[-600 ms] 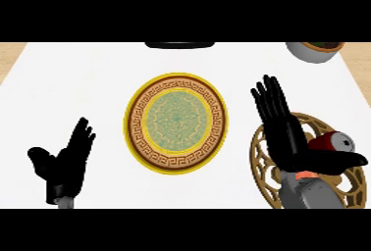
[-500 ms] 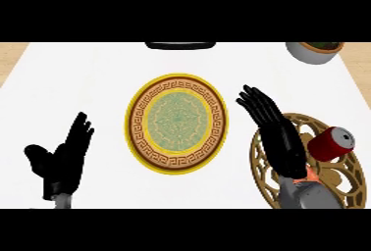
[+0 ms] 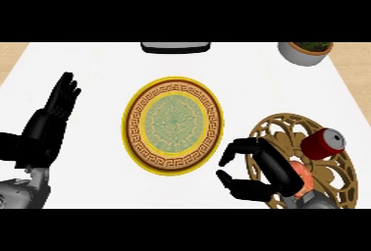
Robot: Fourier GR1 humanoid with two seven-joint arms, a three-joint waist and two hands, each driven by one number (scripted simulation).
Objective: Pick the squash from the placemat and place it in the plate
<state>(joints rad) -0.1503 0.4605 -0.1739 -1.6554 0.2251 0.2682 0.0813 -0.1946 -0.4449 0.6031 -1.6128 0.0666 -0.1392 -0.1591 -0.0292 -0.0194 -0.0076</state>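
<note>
The round plate (image 3: 174, 125), yellow-rimmed with a green patterned middle, lies at the counter's centre with nothing on it. To its right lies the gold lattice placemat (image 3: 290, 128). On the mat, a small part of the orange-pink squash (image 3: 302, 175) shows beside my right wrist, the rest hidden by the hand. My right hand (image 3: 270, 168) hovers over the placemat's left edge, its fingers curled toward the thumb with only bare counter between them. The squash lies behind the back of this hand, not in its grasp. My left hand (image 3: 45, 128) rests open at the far left, fingers up.
A red can (image 3: 324, 143) lies on the placemat's right side, close to the squash. A grey pot with a plant (image 3: 307, 52) stands at the back right. A dark flat object (image 3: 176, 47) sits at the back edge, behind the plate.
My right hand has drawn back toward me from beside the plate and its straight fingers have curled. The squash now shows at the wrist. The left hand sits higher in view.
</note>
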